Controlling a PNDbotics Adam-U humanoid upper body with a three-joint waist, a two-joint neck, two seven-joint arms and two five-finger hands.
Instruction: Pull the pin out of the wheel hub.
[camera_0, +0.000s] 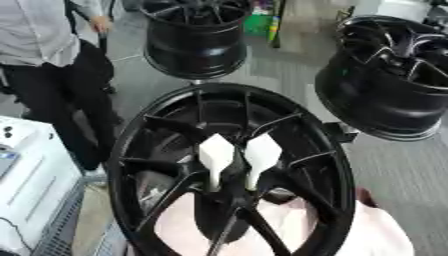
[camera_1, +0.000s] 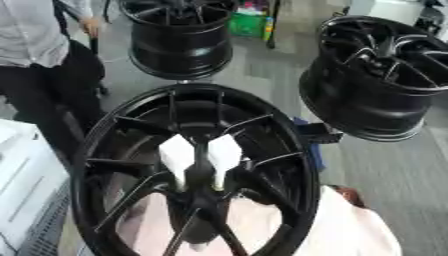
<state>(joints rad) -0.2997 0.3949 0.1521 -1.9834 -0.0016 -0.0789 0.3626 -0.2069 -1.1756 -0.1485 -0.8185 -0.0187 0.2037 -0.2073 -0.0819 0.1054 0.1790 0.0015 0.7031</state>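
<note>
The wheel hub (camera_0: 232, 170) is standing right up front, filling the lower middle, with two white wedge-shaped pins (camera_0: 238, 159) sticking into the spokes around dead centre, tips pointing toward 6 o'clock. Neither robot hand is showing up in either view, so I can't say anything about the fingers. My take: whichever hand is coming in should be pinching one wide white top and drawing it straight back along its own line, no twisting. The pin tips are disappearing behind the spokes, and the pale pink sheet (camera_0: 376, 232) behind is hiding whatever's holding the rim.
</note>
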